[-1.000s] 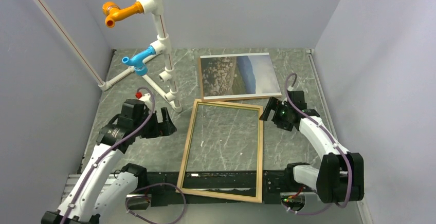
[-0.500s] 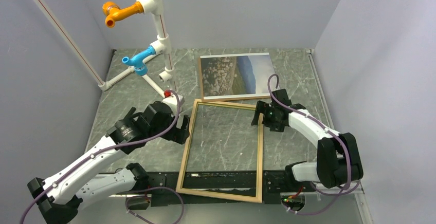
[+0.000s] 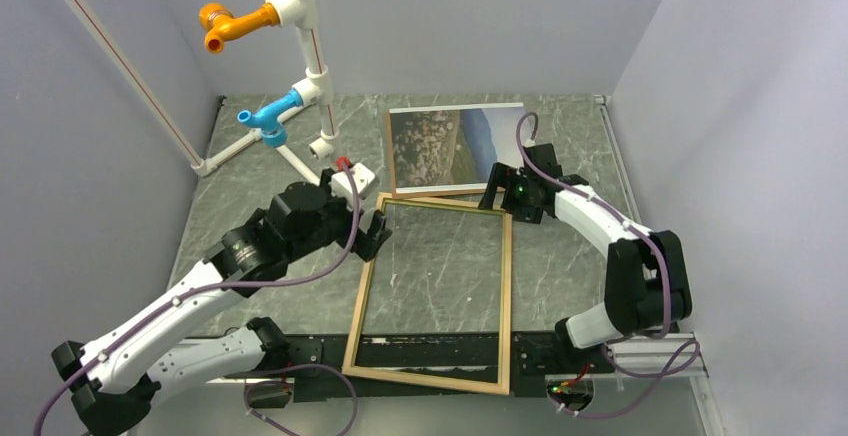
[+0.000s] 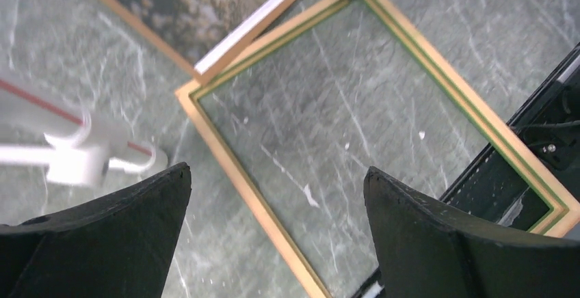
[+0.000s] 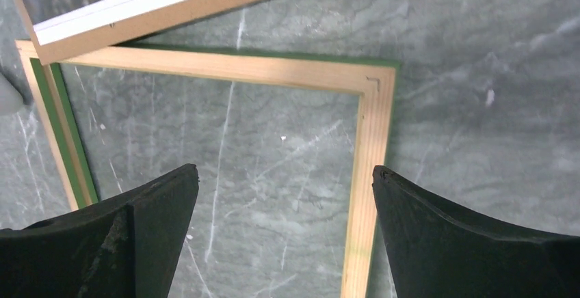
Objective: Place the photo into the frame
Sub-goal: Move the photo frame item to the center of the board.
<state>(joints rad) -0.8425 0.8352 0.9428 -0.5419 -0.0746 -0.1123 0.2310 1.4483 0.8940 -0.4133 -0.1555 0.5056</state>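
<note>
The frame (image 3: pixel 362 286) lies flat on the counter (image 3: pixel 230 196), pale wood up, its near end over the arms' base rail. The left claw (image 3: pixel 377 231) is at its far left corner and the right claw (image 3: pixel 497 194) at the far right. Just beyond lies the photo (image 3: pixel 440 146), picture side up. A white pipe stand (image 3: pixel 312 66) rises at the far left.

The worktop (image 3: pixel 570 271) is a grey-green, marble-veined slab; the frame (image 3: pixel 435 291) lies flat at its middle, pale wood face up, the veining showing through the empty opening, its near end over the black rail (image 3: pixel 530 348) at the worktop's near edge; just beyond it a brown backing board (image 5: pixel 205 1) lies flat with the photo (image 3: pixel 450 146) on top, its near edge crossing the frame's far rail at one corner; at far left stands a white PVC pipe stand (image 3: pixel 318 86) with orange and blue fittings.
</note>
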